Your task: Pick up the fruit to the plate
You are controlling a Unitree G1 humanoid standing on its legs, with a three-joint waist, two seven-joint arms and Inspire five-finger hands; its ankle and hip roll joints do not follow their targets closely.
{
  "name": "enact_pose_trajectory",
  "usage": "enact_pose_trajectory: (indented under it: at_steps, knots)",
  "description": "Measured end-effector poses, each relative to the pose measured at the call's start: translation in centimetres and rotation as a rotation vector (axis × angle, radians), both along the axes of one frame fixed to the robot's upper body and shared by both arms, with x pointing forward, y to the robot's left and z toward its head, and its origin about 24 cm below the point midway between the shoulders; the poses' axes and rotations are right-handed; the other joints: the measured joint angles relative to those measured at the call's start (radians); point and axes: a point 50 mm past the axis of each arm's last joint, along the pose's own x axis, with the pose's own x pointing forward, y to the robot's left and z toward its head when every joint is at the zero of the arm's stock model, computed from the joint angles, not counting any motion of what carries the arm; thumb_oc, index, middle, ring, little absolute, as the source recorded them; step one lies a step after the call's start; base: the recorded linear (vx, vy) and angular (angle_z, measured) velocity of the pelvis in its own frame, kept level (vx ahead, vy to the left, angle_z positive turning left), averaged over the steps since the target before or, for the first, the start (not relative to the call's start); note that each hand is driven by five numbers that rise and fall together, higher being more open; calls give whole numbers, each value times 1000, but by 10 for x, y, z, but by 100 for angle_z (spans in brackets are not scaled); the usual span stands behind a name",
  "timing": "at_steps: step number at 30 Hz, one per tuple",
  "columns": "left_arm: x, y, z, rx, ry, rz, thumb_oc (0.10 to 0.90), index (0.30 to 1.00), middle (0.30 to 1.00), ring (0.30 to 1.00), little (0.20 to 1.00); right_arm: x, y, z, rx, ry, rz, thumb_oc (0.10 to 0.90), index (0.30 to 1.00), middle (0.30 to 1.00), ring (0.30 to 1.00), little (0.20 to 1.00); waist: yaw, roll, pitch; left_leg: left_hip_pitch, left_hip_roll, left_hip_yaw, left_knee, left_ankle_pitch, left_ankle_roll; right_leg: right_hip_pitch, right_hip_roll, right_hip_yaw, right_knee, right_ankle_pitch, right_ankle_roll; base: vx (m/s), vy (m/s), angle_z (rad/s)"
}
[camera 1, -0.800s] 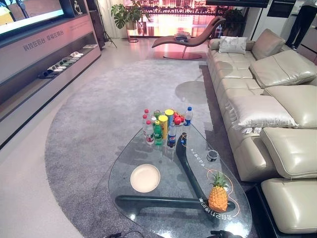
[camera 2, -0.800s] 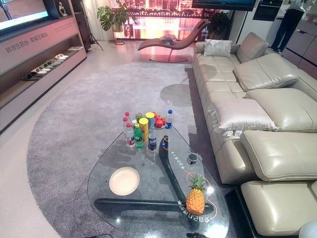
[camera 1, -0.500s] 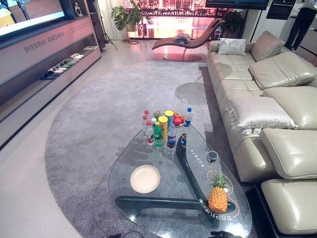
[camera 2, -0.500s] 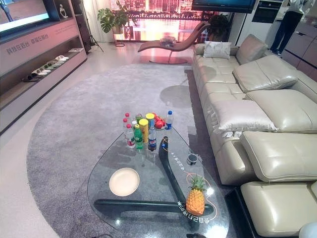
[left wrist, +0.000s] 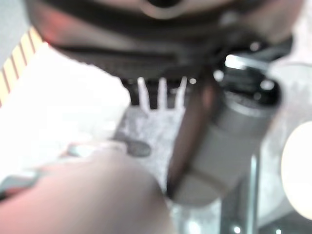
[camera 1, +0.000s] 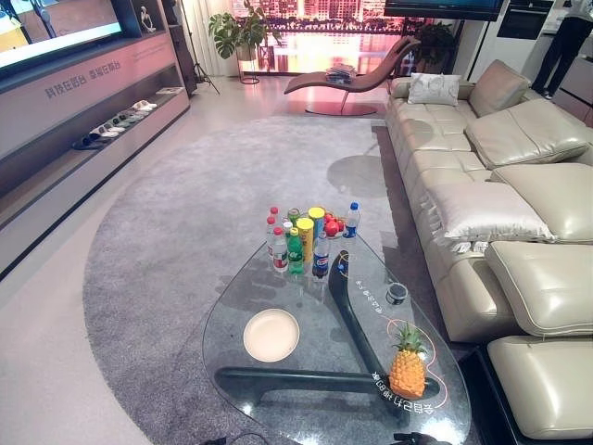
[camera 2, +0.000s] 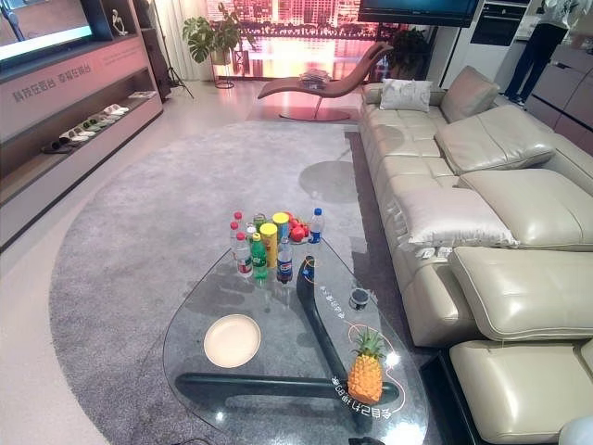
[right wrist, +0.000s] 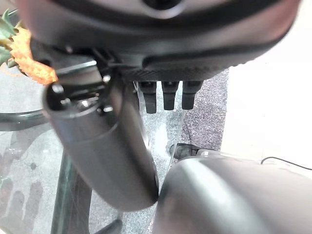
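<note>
The pineapple (camera 1: 408,366) stands upright at the near right of the glass coffee table (camera 1: 278,287), well apart from the empty white plate (camera 1: 271,334) to its left. We judge it heavy, stiff and prickly, best gripped round its body below the crown. Our right hand (right wrist: 165,95) hangs with fingers straight, holding nothing; our left hand (left wrist: 158,92) looks likewise empty.
</note>
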Motion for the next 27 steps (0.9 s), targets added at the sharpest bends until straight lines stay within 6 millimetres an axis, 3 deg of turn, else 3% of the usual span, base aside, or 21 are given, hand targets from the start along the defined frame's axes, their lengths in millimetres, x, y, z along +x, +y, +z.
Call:
enact_pose_trajectory:
  at_steps: [12,17,24,27]
  knots:
    - [-4,1,-1,0,10,3,800,900,900,900,900,-2,-5,0,-113,-12,-16,800,900,900,900,900,0,-7,9,-5,0,5,-1,-1,0,-7,0,7,0,-4,6,9,2,-1]
    - [-1,3,0,-11,-6,16,800,900,900,900,900,-10,-17,2,-194,-27,-128,800,900,900,900,900,0,-9,23,-20,0,8,3,0,0,-24,1,11,1,2,2,-4,-9,-1]
    - [1,16,4,-13,-63,73,800,900,900,900,900,-8,-36,9,-283,-122,-243,800,900,900,900,900,-3,-41,74,-19,4,15,3,0,0,-20,4,23,2,6,2,23,-39,-5]
    - [0,20,5,-20,-74,95,800,900,900,900,900,6,-44,17,-311,-220,-258,800,900,900,900,900,-2,-54,81,-18,3,15,3,0,0,-19,4,22,1,6,2,0,0,0]
